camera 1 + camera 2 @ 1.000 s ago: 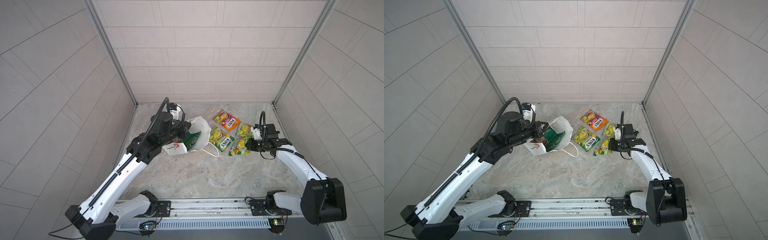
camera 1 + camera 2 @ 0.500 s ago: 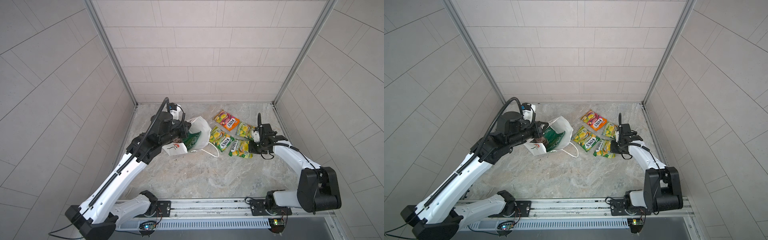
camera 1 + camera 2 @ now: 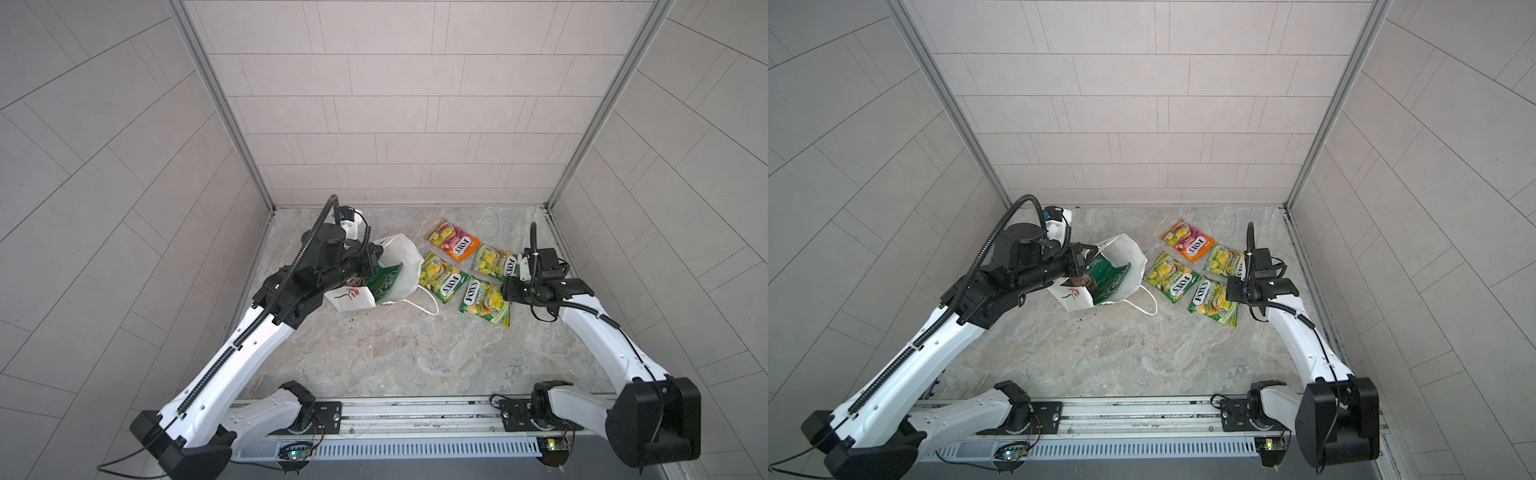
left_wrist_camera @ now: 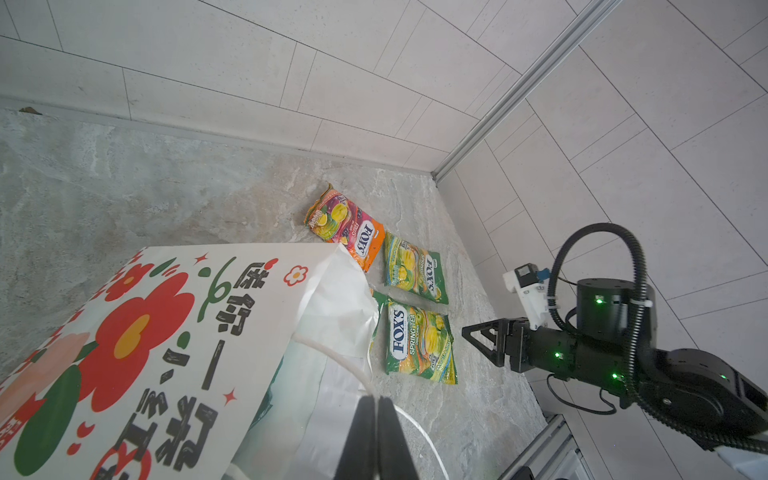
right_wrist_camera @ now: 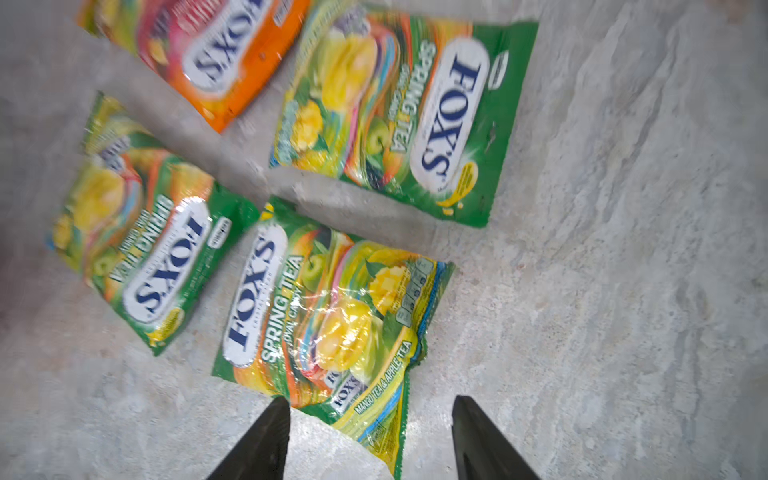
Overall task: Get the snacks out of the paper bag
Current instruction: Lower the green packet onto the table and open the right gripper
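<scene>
Lying flat on the table (image 3: 395, 353), the third green FOX'S packet (image 3: 485, 300) is newly free of our right gripper (image 5: 370, 401), whose fingers now stand apart and empty just beside it. Four small snacks are out, the orange packet (image 3: 454, 241) among them; we still owe the dark green crisp bag (image 3: 384, 282), inside the paper bag (image 3: 401, 255) whose rim our left gripper (image 4: 376, 401) holds, fingers fully closed
</scene>
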